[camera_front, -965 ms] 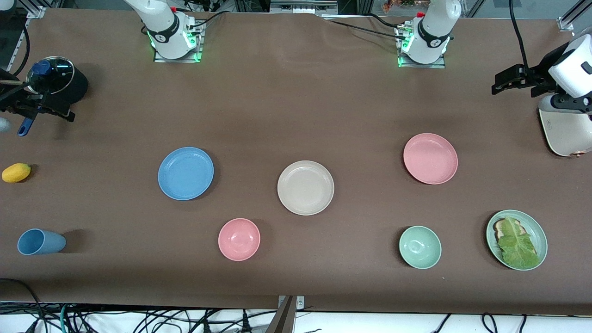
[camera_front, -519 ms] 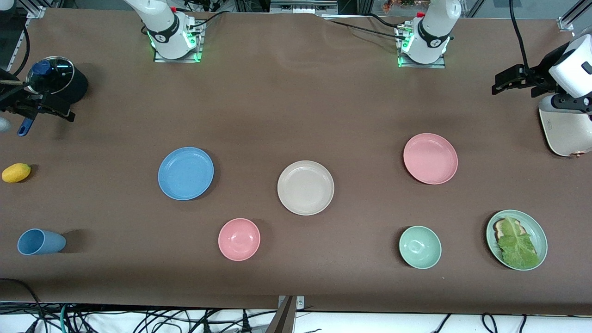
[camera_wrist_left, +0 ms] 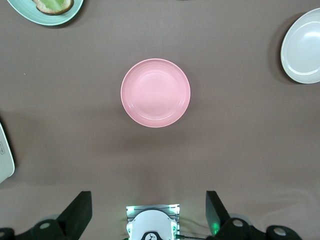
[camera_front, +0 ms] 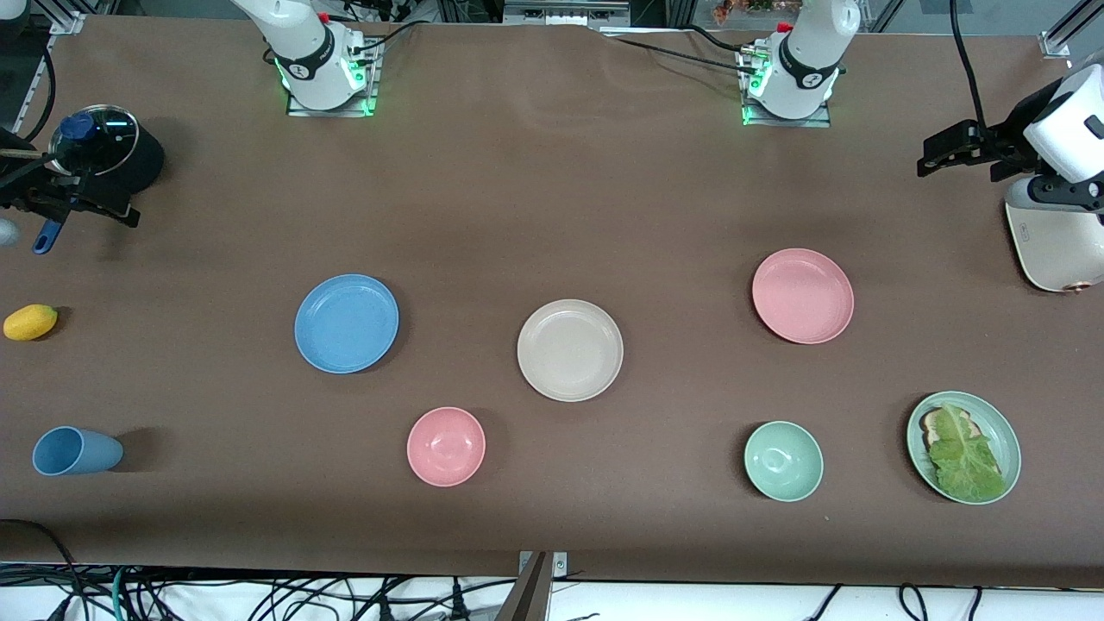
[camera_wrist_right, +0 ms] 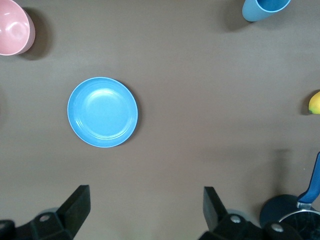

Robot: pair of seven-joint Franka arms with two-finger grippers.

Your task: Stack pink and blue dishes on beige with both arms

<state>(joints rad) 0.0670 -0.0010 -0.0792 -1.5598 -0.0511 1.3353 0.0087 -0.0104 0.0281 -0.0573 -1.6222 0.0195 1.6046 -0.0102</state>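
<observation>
The beige plate [camera_front: 570, 349] lies mid-table. Beside it toward the right arm's end lies the blue plate [camera_front: 347, 323] [camera_wrist_right: 102, 112]. Toward the left arm's end, a little farther from the front camera, is the pink plate [camera_front: 803, 296] [camera_wrist_left: 155, 92]. Each plate lies alone on the cloth with nothing in it. My left gripper [camera_wrist_left: 148, 197] [camera_front: 927, 155] hangs open and empty, high over the cloth between its base and the pink plate. My right gripper [camera_wrist_right: 146, 192] [camera_front: 121, 207] hangs open and empty, high over the cloth near the blue plate.
A pink bowl [camera_front: 446, 446], a green bowl [camera_front: 783, 461] and a green plate of bread and lettuce [camera_front: 963, 447] sit near the front edge. A blue cup [camera_front: 76, 450], a yellow fruit [camera_front: 30, 321] and a lidded pot [camera_front: 103, 151] are at the right arm's end, a white appliance [camera_front: 1056, 250] at the left arm's.
</observation>
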